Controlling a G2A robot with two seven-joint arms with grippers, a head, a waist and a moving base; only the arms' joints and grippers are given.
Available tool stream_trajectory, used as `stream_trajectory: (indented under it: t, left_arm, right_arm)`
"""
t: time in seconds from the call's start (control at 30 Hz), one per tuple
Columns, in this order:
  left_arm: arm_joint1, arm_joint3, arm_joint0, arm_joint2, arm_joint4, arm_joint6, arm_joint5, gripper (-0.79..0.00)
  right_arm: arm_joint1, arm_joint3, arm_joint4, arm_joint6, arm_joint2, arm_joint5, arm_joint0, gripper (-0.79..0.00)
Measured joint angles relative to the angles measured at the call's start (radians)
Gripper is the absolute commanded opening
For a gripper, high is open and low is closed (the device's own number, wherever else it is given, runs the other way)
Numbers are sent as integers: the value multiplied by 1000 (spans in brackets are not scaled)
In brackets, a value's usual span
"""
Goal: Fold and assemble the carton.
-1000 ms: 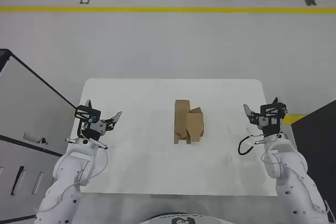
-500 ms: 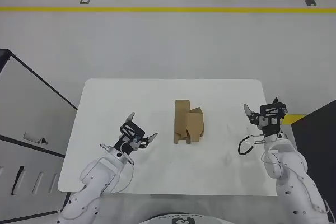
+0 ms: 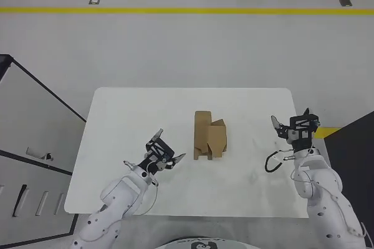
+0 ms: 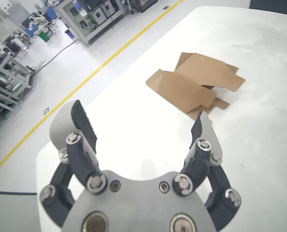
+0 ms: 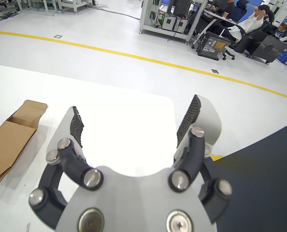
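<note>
**Flat carton waits mid-tabletop, both claws empty**

The carton (image 3: 209, 136) lies flattened near the middle of the tabletop (image 3: 143, 106), a little toward the robot's right. It is plain brown cardboard and not yet folded into a box. Its panels overlap unevenly, tabs stick out at the end nearer the robot, and from the left wrist view one upper panel seems to sit slightly proud of the layer beneath.

To my eye it will be light and thin. It should be stiff across the panels but ready to hinge at the creases, and likely to skate across the smooth white surface if pushed from one side only. Pinching a flat face from above looks hopeless. The better holds, I'd say, are the raised panel edge or one of the protruding tabs, where a finger can slip underneath. The other arm could then steady the far side so the sheet doesn't slide. Too hard a squeeze could crush or crease the board in the wrong place.

The left claw (image 4: 139, 111) hovers near the carton's tab end. Its fingers are spread wide with nothing between them, and it is not touching the cardboard. The right claw (image 5: 135, 103) sits by the right edge of the tabletop, well apart from the carton. It too gapes wide and holds nothing.
</note>
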Motion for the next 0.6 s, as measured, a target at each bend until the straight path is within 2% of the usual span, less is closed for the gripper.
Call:
stream_trajectory:
  t: [0.17,0.23,0.5,0.6]
  left_arm:
    - [-30,119,-106,154,35,-7,41,0]
    - [-39,150,-134,186,35,-14,63,0]
    - [-40,155,-138,191,38,-14,67,0]
    - [-47,180,-144,197,34,-12,123,0]
  right_arm:
    - [0,0,0,0,0,0,0,0]
    - [0,0,0,0,0,0,0,0]
    - [0,0,0,0,0,0,0,0]
    - [0,0,0,0,0,0,0,0]
